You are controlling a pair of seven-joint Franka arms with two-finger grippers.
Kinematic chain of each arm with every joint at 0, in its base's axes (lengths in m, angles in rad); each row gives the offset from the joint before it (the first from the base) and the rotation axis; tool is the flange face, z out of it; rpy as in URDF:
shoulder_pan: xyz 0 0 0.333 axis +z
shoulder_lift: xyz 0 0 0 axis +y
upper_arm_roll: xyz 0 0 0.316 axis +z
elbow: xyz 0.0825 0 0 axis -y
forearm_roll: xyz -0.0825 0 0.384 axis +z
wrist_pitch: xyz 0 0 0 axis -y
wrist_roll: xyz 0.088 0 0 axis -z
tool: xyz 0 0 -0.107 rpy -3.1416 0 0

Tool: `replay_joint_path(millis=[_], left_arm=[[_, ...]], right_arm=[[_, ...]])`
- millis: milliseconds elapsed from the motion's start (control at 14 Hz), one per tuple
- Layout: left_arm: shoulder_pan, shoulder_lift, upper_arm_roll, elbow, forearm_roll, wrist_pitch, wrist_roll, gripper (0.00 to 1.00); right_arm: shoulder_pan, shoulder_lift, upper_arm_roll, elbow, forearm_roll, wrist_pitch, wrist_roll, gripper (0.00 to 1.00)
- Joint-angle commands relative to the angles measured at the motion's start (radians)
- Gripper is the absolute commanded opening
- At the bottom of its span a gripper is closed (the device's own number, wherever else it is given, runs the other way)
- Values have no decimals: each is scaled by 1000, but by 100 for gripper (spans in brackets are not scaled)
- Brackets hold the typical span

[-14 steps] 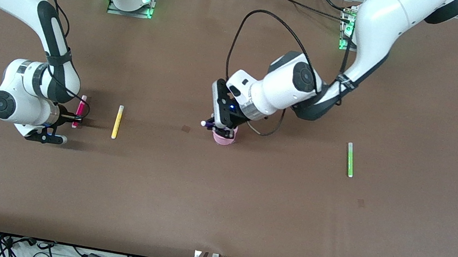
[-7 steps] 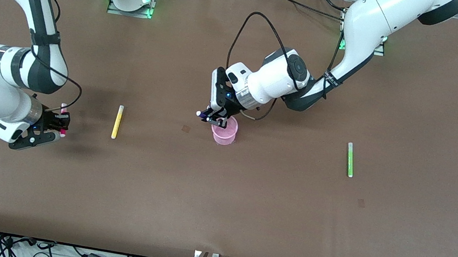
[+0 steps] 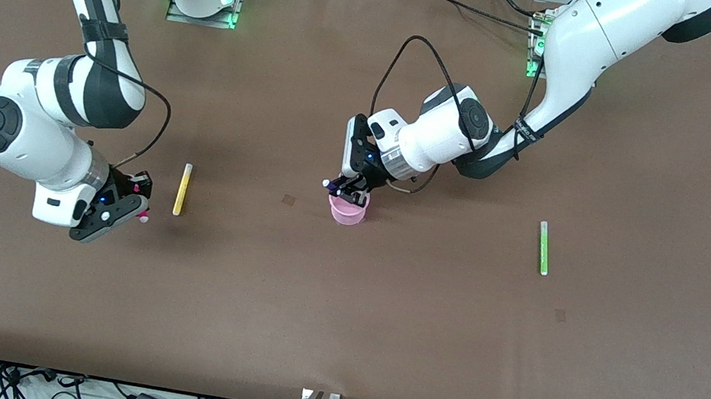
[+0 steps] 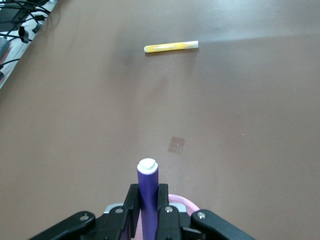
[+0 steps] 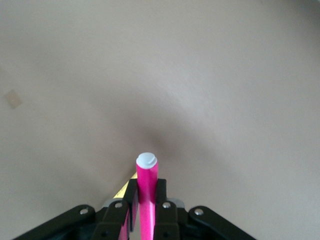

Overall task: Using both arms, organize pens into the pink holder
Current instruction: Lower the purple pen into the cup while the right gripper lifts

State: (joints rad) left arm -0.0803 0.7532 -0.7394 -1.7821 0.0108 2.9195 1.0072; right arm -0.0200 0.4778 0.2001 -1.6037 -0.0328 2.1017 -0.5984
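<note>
Front view
Counter [image 3: 379,328]: a brown surface carrying the holder and two loose pens.
Pink holder [image 3: 347,211]: stands upright near the middle of the counter, between the yellow and green pens.
Left gripper [image 3: 348,189]: hangs over the holder's rim, its fingers clenched on the purple pen [image 3: 330,184], whose white end sticks out toward the right arm's end of the counter.
Right gripper [image 3: 135,191]: is up in the air over bare counter just beside the yellow pen, fingers clenched on the magenta pen [image 3: 141,217]; only small bits of the pen show.
Yellow pen [image 3: 182,189]: lies flat toward the right arm's end, well apart from the holder.
Green pen [image 3: 543,247]: lies flat toward the left arm's end, well apart from the holder.

Left wrist view
Left gripper [image 4: 149,215]: fingers [image 4: 132,207] press the purple pen [image 4: 148,187] from both sides; its white cap points away from the camera.
Pink holder [image 4: 181,204]: an arc of its rim shows directly under the fingers.
Yellow pen [image 4: 171,47]: lies flat on the counter, far off.

Right wrist view
Right gripper [image 5: 146,210]: fingers [image 5: 161,200] grip the magenta pen [image 5: 147,187], its white cap outward, over bare counter.
Yellow pen [image 5: 125,189]: a sliver of it shows beside the fingers.
</note>
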Motion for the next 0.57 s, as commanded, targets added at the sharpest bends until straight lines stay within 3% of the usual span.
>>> replay_joint_path(millis=[0, 143, 214, 286, 357, 500], left_arm=[[11, -5, -12, -25, -15, 15, 47, 0], [13, 2, -11, -27, -15, 15, 50, 3], [11, 2, -11, -27, -15, 15, 51, 34], [16, 3, -11, -27, -15, 15, 50, 94], [19, 3, -12, -27, -15, 15, 50, 100], [22, -1, -12, -27, -15, 13, 47, 100]], right_arm=[[-14, -4, 27, 31, 52, -17, -127, 0], [-14, -4, 33, 36, 132, -9, -208, 0], [-14, -4, 35, 48, 177, -9, -230, 0], [-12, -4, 38, 62, 200, -12, -248, 0], [-12, -4, 57, 68, 206, -8, -270, 0], [-12, -2, 79, 73, 209, 4, -293, 0]])
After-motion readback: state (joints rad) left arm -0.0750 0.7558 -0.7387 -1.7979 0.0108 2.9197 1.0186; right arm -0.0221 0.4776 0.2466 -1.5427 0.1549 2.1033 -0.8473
